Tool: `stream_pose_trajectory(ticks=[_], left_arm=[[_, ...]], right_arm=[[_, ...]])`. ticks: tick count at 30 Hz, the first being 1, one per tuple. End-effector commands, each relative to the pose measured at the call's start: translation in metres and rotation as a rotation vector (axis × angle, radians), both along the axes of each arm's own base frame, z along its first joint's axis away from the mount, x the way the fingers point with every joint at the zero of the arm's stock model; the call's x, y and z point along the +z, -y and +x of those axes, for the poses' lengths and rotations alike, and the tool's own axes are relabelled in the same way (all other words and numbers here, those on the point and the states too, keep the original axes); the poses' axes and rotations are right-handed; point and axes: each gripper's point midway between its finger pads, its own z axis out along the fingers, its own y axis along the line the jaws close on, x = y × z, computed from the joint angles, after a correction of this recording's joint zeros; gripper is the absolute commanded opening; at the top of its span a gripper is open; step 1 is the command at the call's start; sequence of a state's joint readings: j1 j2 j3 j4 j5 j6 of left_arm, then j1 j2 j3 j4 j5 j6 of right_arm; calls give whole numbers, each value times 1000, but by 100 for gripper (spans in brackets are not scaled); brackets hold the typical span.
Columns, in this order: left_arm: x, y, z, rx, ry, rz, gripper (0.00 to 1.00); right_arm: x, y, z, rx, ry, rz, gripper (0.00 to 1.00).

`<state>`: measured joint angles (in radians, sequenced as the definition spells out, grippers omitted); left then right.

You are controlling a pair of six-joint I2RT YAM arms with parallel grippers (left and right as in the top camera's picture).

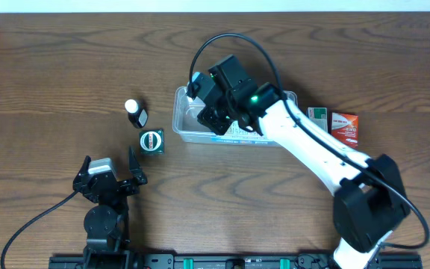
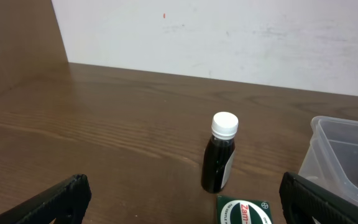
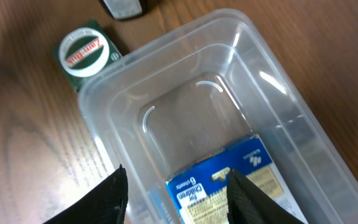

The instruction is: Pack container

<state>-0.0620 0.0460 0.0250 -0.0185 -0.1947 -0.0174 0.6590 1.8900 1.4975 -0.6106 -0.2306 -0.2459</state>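
- Over the bench [image 1: 51, 75], from the overhead view: the container [image 1: 180, 128] sits mid-bench, and the right pincer [image 1: 216, 119] hangs above its left end. The left pincer [image 1: 110, 161] waits near the front edge, spread wide and empty. A dark bottle [image 1: 135, 112] and a green Zam-Buk box [image 1: 152, 140] stand just left of the container. A red box [image 1: 344, 127] and a green-and-white box [image 1: 317, 114] lie off its right end.
- Left wrist: the bottle stands upright ahead of us, white cap on, with the container's corner at the right edge.
- Right wrist: the fingers are parted, and a blue box [image 3: 219, 180] lies flat on the container floor below them. We see nothing clamped.
- The danger, as we judge it: the fingers are still well above that blue box, but a careless lift could drag or tip it. The tall bottle could topple if a finger clips it on the approach.
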Motion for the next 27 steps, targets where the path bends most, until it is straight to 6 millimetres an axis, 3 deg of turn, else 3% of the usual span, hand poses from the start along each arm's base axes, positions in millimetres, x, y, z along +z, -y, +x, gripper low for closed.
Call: stream_pose_trajectory(ticks=[1, 16, 27], left_arm=[[-18, -5, -2, 24, -58, 25, 98], [-18, -5, -2, 24, -58, 25, 98], [-18, -5, -2, 24, -58, 24, 98]], right_arm=[[-7, -6, 7, 26, 24, -8, 48], [-47, -17, 16, 5, -27, -2, 40], [-66, -15, 19, -3, -48, -18, 40]])
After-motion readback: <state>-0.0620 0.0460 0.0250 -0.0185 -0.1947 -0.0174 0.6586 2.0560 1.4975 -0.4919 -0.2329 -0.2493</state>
